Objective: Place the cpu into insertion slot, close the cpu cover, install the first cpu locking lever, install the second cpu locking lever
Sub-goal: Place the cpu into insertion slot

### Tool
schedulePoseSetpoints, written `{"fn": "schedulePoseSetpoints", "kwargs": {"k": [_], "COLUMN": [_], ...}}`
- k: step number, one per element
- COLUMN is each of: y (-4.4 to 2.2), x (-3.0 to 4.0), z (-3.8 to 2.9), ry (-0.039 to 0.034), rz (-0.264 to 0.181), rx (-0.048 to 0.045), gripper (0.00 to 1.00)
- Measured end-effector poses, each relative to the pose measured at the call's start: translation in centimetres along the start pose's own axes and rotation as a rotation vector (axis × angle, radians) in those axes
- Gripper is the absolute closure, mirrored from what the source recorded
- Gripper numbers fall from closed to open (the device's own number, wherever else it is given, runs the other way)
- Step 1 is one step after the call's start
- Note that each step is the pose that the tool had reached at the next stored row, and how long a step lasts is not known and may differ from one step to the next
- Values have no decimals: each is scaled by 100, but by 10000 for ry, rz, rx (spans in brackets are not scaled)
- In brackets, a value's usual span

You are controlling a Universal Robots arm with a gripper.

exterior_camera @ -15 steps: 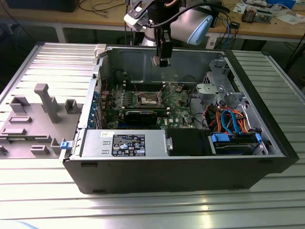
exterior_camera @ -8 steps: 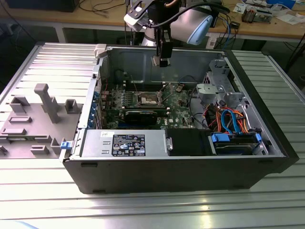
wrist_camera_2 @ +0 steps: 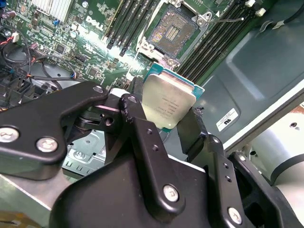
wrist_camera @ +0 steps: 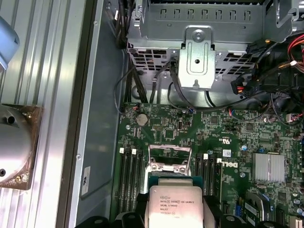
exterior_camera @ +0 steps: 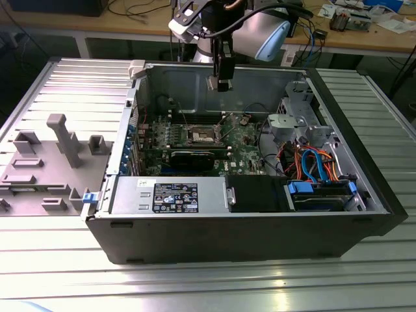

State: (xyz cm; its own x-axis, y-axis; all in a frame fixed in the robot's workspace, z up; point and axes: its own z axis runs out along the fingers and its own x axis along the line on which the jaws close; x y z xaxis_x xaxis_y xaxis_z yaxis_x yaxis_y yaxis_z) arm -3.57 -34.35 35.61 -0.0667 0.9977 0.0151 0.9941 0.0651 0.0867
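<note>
My gripper [wrist_camera_2: 166, 105] is shut on the cpu [wrist_camera_2: 169, 97], a small square chip with a silvery top and a teal edge. Its black fingers [wrist_camera_2: 135, 107] press on two opposite sides of the chip. In the exterior view the gripper [exterior_camera: 220, 83] hangs above the open computer case, well over the motherboard [exterior_camera: 240, 144]. The insertion slot [wrist_camera_2: 172, 32] lies open with its contact field bare. A thin wire locking lever [wrist_camera_2: 227, 20] sticks out beside it. In the first wrist view the cpu [wrist_camera: 173, 205] hovers just short of the slot's silvery frame [wrist_camera: 170, 164].
Memory slots [wrist_camera_2: 126, 19] flank the socket on both sides. A grey drive cage [wrist_camera: 199, 42] and black cable bundles [wrist_camera: 266, 80] stand past the board. The power supply [exterior_camera: 170, 195] and a blue-orange cable bundle [exterior_camera: 312, 162] fill the case's front. A grey fixture [exterior_camera: 45, 162] lies at the exterior view's left.
</note>
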Motion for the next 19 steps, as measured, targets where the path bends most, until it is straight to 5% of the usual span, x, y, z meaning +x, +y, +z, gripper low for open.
{"fn": "schedulePoseSetpoints", "kwargs": {"k": [19], "y": [-4], "x": [0], "z": [47], "ry": [-17], "rz": [166], "rx": [-2], "gripper": [47]}}
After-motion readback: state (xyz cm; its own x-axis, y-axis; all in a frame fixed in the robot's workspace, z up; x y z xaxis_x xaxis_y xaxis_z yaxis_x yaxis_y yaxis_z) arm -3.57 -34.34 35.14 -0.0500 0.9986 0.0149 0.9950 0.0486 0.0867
